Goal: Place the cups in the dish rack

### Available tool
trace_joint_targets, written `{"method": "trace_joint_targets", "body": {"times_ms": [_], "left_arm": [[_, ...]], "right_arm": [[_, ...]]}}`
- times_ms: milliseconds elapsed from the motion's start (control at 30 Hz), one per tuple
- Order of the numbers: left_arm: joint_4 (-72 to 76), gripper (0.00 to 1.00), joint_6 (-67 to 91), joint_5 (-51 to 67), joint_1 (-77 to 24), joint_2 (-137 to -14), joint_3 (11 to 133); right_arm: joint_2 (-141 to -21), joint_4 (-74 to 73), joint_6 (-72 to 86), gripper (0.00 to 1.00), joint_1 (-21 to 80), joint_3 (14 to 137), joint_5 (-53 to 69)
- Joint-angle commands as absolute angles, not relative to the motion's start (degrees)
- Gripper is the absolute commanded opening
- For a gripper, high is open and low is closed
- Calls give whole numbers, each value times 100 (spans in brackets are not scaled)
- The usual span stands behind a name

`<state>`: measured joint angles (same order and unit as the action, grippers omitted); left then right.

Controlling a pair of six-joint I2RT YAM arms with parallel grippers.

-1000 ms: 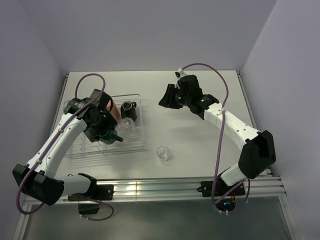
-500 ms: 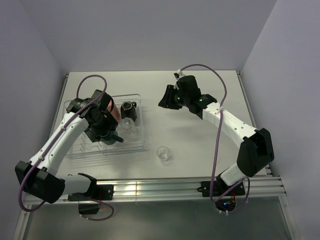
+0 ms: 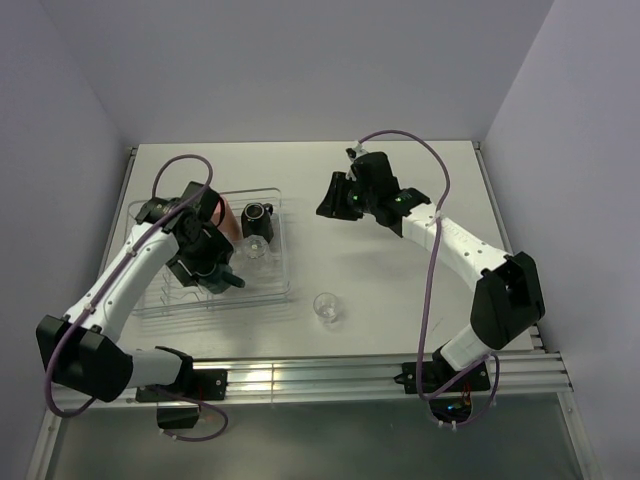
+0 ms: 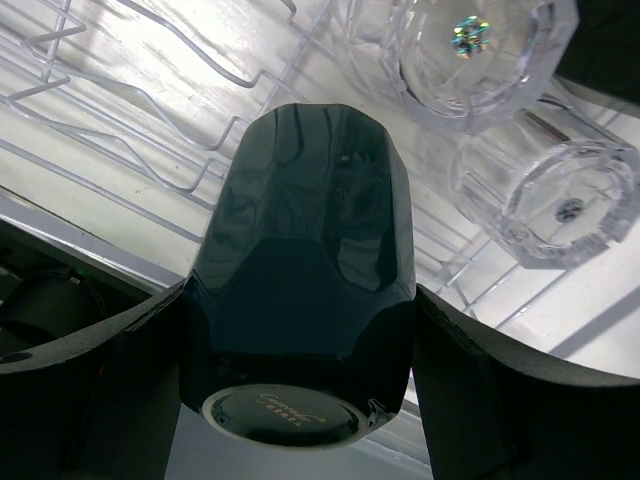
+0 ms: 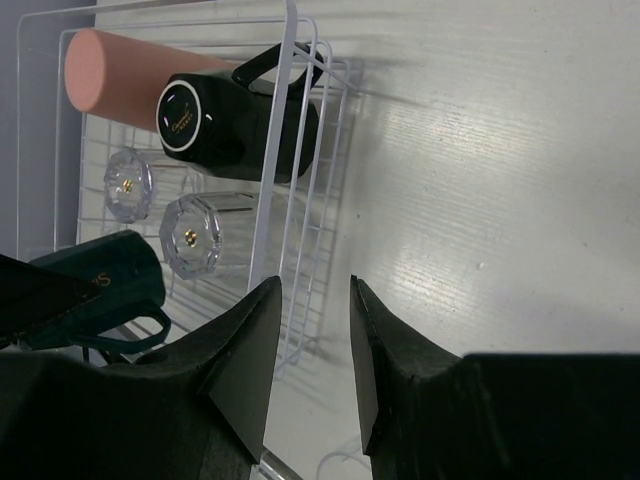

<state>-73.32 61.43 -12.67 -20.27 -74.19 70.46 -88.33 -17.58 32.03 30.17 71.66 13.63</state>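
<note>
The clear dish rack (image 3: 283,292) lies at the left of the table. In it are the salmon-orange cup (image 3: 222,214), the black mug (image 3: 258,214) and two clear tumblers (image 3: 255,249). My left gripper (image 3: 214,273) is shut on the dark green mug (image 4: 300,270) and holds it bottom-up just above the rack's ribs (image 4: 120,90), next to the tumblers (image 4: 560,200). A third clear tumbler (image 3: 326,306) stands on the table right of the rack. My right gripper (image 3: 334,199) is open and empty, above the table right of the rack's far corner. The right wrist view shows the rack (image 5: 295,120) and the black mug (image 5: 235,120).
Grey walls close in the table at the back and both sides. A metal rail (image 3: 330,375) runs along the near edge by the arm bases. Purple cables loop over both arms.
My left arm has shifted slightly over the rack with the green mug still held. My right gripper has barely moved.
</note>
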Motion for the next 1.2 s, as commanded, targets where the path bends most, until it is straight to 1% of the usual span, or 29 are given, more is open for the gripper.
{"method": "trace_joint_targets", "body": {"times_ms": [0,867,900,967,1067,1100,1167], "left_arm": [[-7084,0,6021,-1152,-1978,-7453,7049],[-6425,1,5810,-1011,-1854,-7980,6399],[-6399,8,5792,-1002,-1846,-7980,6390],[-6390,13,5801,-1011,-1854,-7980,6355],[-6363,24,5783,-1002,-1846,-7972,6319],[-6355,31,5792,-1002,-1846,-7972,6302],[-6337,36,5775,-1011,-1846,-7963,6284]], "right_arm": [[-8886,-1617,3103,41,2980,7277,1406],[-9079,-1644,3050,41,2953,7313,1441],[-9088,-1644,3059,41,2944,7313,1441],[-9097,-1644,3050,41,2944,7321,1459],[-9106,-1652,3050,41,2944,7321,1459],[-9105,-1644,3059,42,2953,7321,1468],[-9114,-1652,3050,42,2953,7321,1476]]}}
